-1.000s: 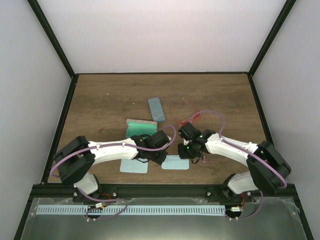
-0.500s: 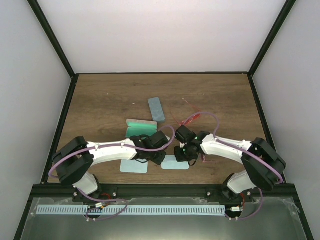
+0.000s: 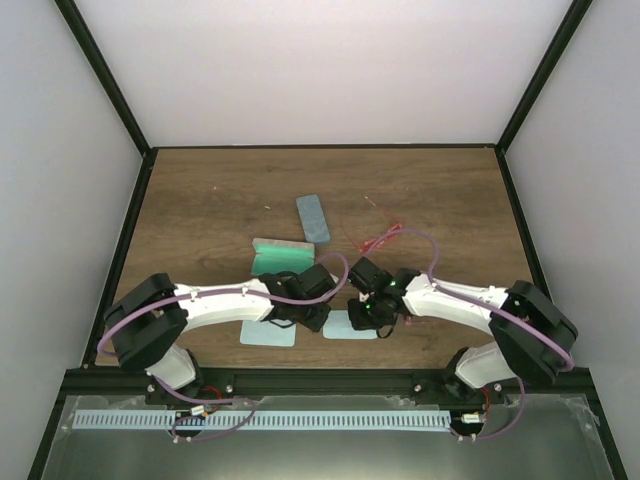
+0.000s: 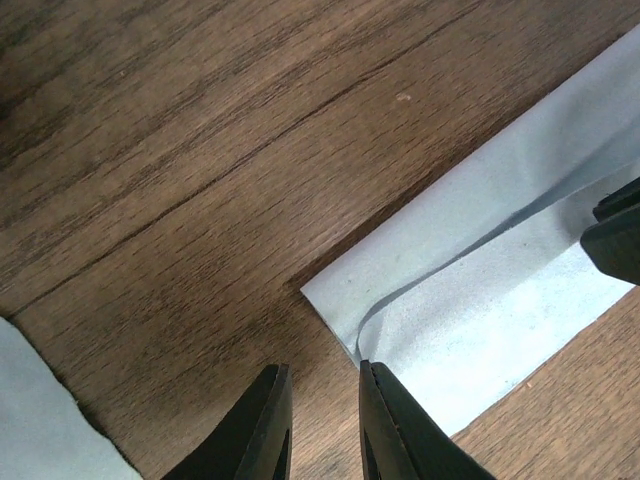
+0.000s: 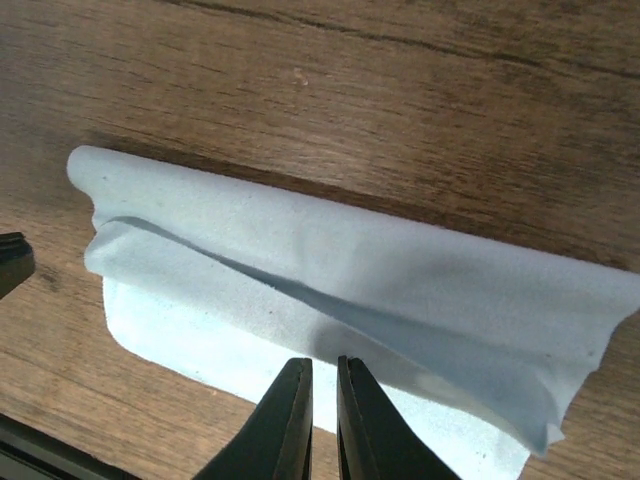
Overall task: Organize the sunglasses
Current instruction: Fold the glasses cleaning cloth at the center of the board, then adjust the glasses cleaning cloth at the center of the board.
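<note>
Red-orange sunglasses (image 3: 385, 238) lie on the wooden table (image 3: 200, 210), just behind the right arm and free of both grippers. A faint pink pair (image 3: 373, 205) lies by the front side of that arm. 2 cases sit to their left: a closed blue-grey case (image 3: 312, 218) and an open green-lined case (image 3: 282, 258). The right gripper (image 5: 322, 362) has its jaws pinched almost together on a fold of the rumpled cloth (image 5: 350, 270). The left gripper (image 4: 320, 370) stands at that cloth's corner, jaws a narrow slit apart with bare wood between. A flat cloth (image 3: 268, 333) lies beside the left arm.
</note>
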{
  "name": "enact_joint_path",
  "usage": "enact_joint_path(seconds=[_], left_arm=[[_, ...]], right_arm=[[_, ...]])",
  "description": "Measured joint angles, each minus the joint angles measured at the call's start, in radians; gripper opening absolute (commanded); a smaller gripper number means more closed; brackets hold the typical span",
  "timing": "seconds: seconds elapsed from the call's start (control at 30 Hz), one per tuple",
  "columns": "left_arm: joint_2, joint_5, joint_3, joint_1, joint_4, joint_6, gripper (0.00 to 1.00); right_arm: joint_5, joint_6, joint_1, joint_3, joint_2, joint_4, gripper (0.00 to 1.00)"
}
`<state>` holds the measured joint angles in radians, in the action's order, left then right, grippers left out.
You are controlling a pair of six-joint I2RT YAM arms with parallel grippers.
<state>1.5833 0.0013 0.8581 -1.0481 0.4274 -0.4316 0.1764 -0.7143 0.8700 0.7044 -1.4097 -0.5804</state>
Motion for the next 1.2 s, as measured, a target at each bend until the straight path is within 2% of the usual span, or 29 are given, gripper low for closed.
enact_joint_path(seconds=[0.33,0.8,1.2], left_arm=[[-0.018,0.0,-0.005,0.0,-0.005,0.0,0.22],[-0.051,-0.008,-0.031,0.0,-0.006,-0.004,0.22],[-0.066,-0.016,-0.051,0.0,-0.006,-0.011,0.22]], right_arm=[[-0.019,-0.03,0.004,0.005,0.046,-0.027,0.09],[-0.074,-0.039,0.005,0.09,-0.081,-0.035,0.08],[-0.085,-0.038,0.005,0.09,-0.104,-0.032,0.15]])
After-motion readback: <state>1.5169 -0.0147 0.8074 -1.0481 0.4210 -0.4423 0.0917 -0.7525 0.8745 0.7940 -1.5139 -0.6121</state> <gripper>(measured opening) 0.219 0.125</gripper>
